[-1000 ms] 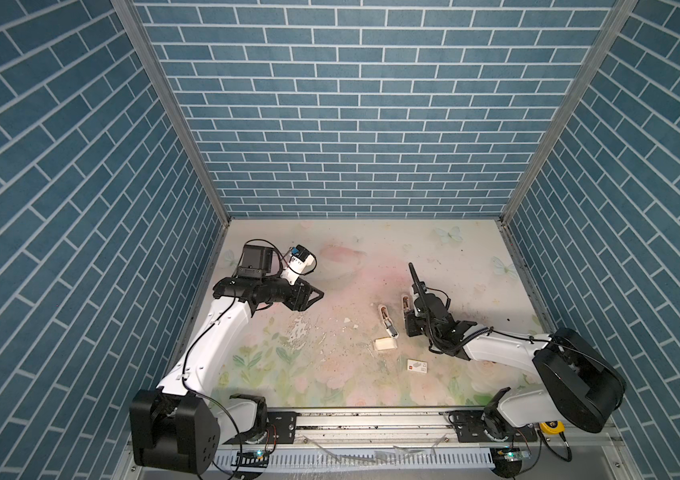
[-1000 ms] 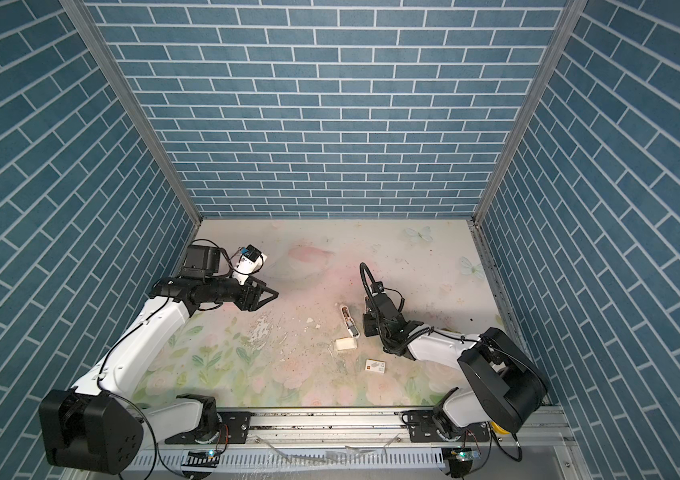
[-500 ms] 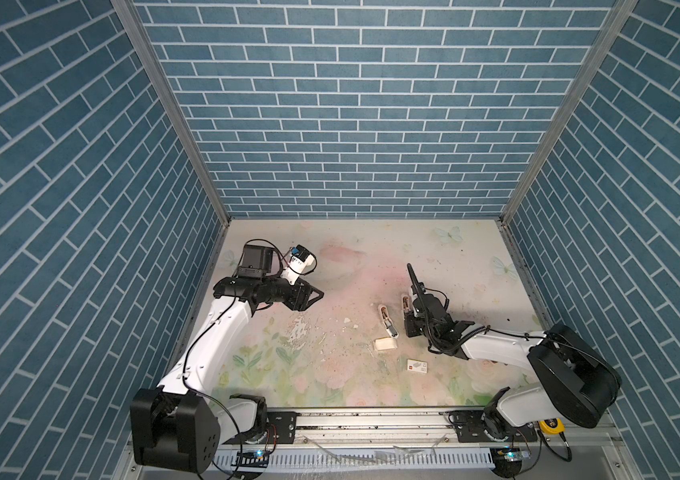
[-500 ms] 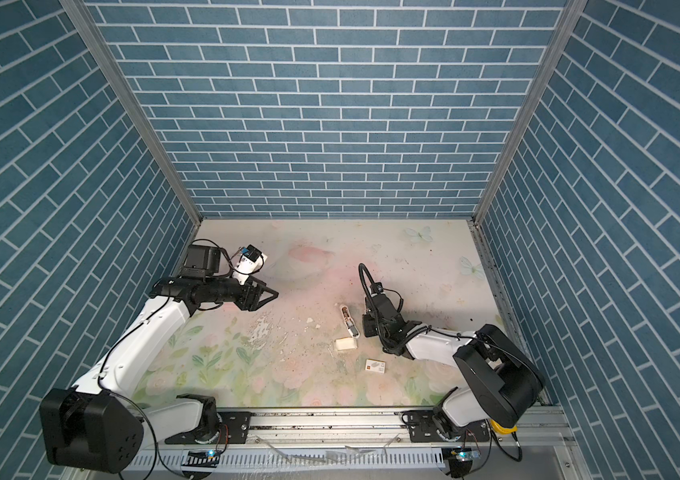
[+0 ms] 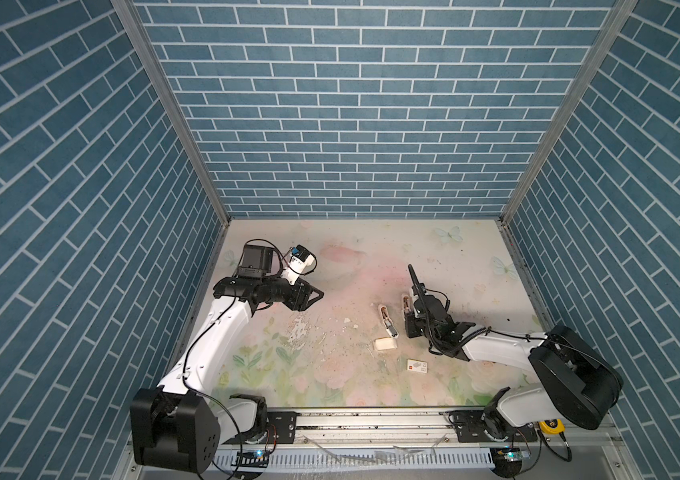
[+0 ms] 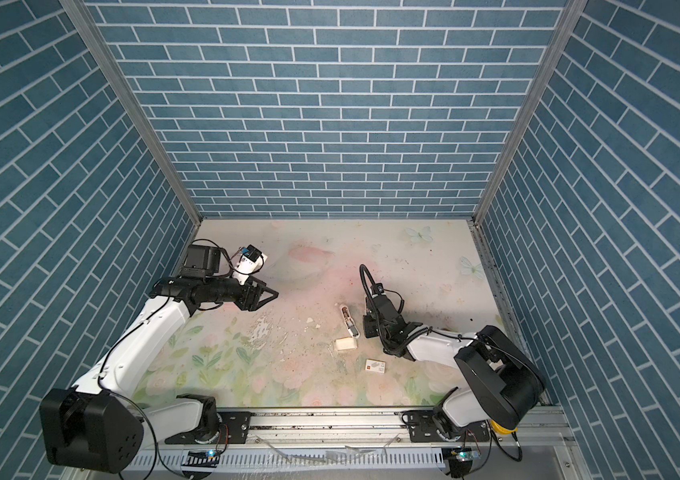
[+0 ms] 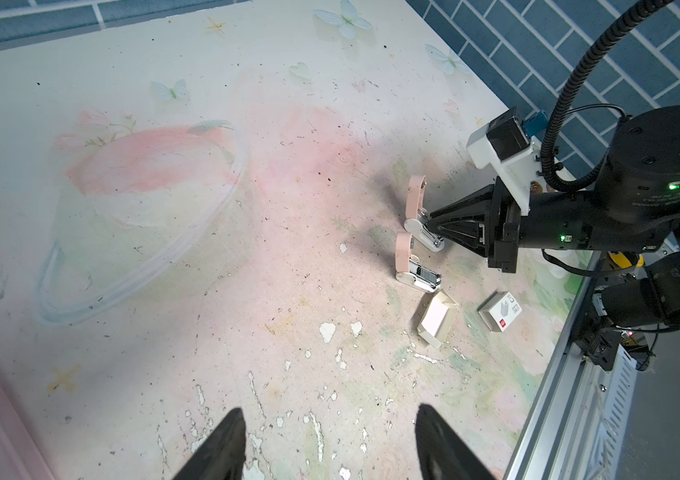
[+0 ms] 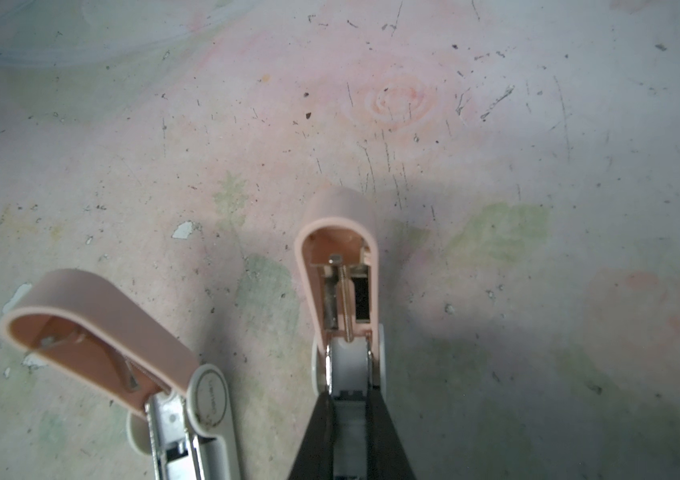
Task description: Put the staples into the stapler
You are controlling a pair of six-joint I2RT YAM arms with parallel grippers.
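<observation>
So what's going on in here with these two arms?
The right gripper is shut on a strip of staples, putting it into an opened pink stapler resting on the table. A second stapler, also open, lies beside it, with the staple tray nearby. The left gripper hangs open and empty, off to the side.

Right wrist view chops the second stapler [image 8: 101, 324] off at the frame edge, only its pink lid and hinge end make it in; the stapler being loaded loses its base between the fingers [image 8: 319, 436] of the right gripper [image 8: 348, 399], then runs out of frame too; left gripper [image 7: 330, 415] shows just two dark finger ends in the left wrist view, rest cut off; tray [image 7: 433, 322] looks plain white inside there, honestly can't tell whether any staples lie in it; in both top views the tray [image 5: 385, 344] is way too small to tell either; print on the card sleeve [image 7: 502, 311] is unreadable.
</observation>
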